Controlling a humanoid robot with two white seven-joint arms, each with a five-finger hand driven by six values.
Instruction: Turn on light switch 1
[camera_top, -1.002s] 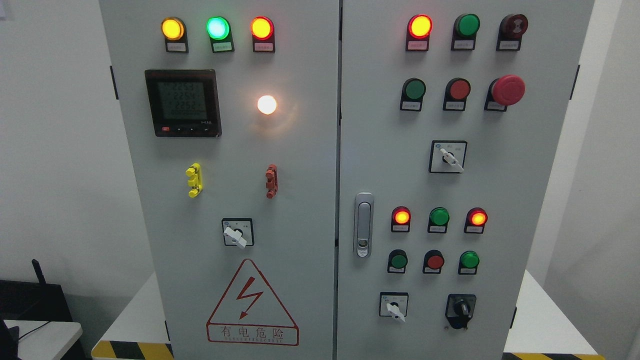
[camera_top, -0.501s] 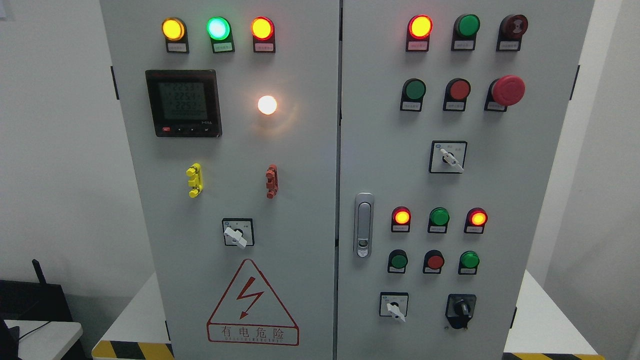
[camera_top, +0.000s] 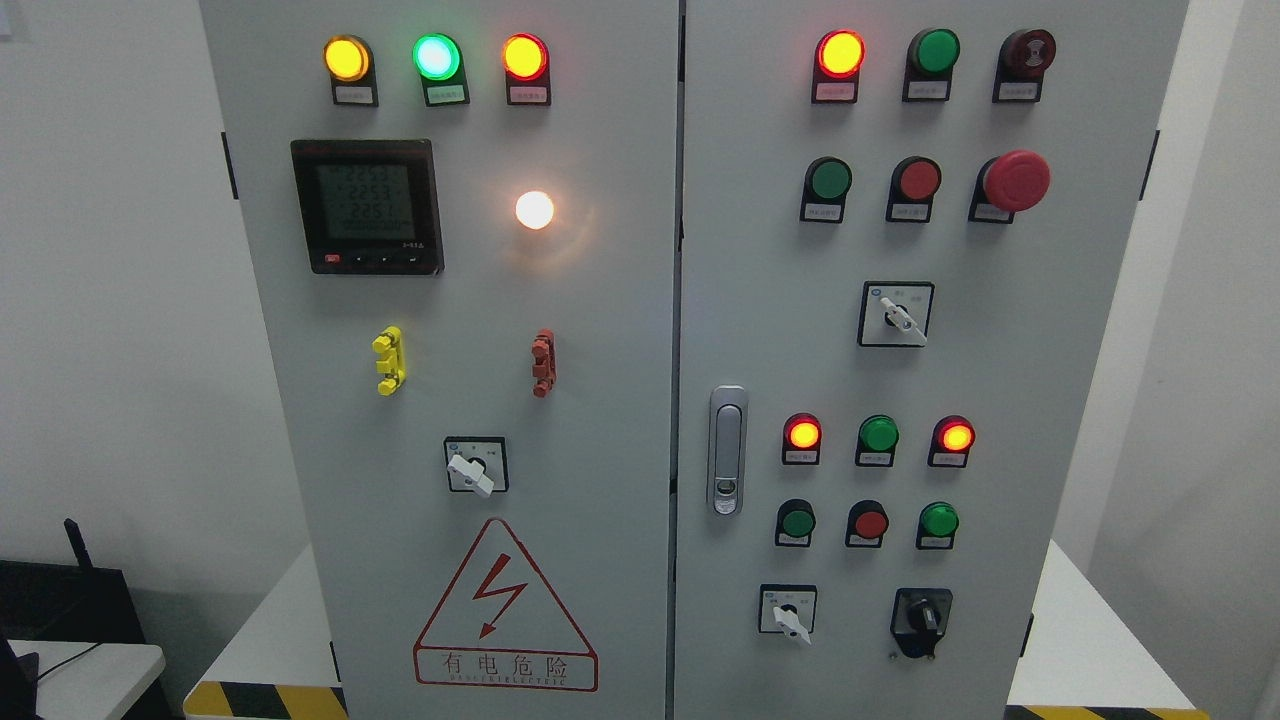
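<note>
- White walls frame a grey electrical cabinet (camera_top: 600, 300) with two doors that fills most of the frame; a dark desk corner sits at lower left.
- Neither robot hand shows anywhere in the head view, so whether the fingers are apart or together cannot be told.
- Which control counts as light switch 1 is not marked legibly. Candidates are the white-lever rotary switch (camera_top: 475, 466) at lower centre of the left door, its twin (camera_top: 897, 314) at middle right, another (camera_top: 788, 610) at lower right, and a black knob (camera_top: 921, 618) just beside that one.
- A white lamp (camera_top: 534, 209) glows in the upper middle of the left door, right of the digital meter (camera_top: 367, 207). Yellow, green and red pilot lamps (camera_top: 436, 56) along the top left are lit too.
- Judging progress: with no arm near the panel, either the reach has not begun or the switching is done and the glowing white lamp is its result. The frames alone do not settle which.
- Against the earlier frames, almost nothing differs: every lever keeps its angle and the same lamps are lit. Only the meter's digits flicker, and the view shifted very slightly.
</note>
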